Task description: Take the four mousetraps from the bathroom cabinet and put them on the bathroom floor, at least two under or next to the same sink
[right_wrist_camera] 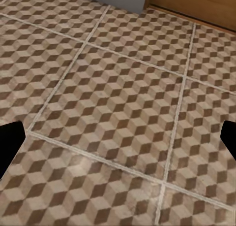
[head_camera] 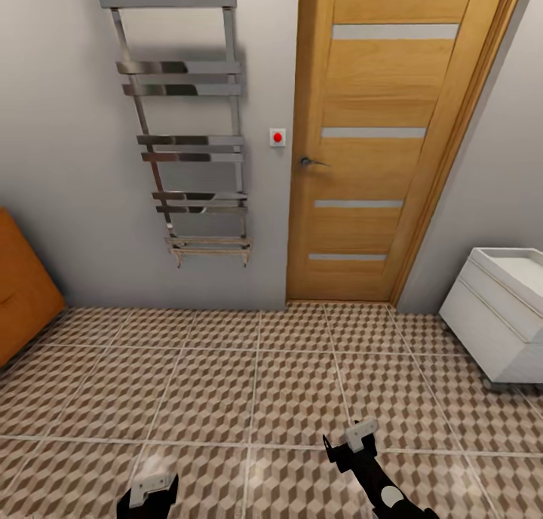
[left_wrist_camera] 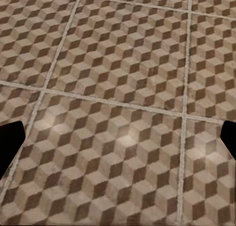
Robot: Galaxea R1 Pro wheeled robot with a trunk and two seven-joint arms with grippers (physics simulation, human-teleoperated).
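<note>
Both the left pincer [head_camera: 153, 487] and right pincer [head_camera: 360, 436] hang spread wide and empty over the bathroom floor [head_camera: 249, 383], the cabinet [head_camera: 23, 293] at far left.

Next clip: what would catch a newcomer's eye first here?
Probably the tall wooden door straight ahead, with the chrome towel rail on the grey wall to its left. Below them spreads the cube-patterned bathroom floor, with an orange-brown cabinet at the left edge and a white drawer unit at the right.
</note>
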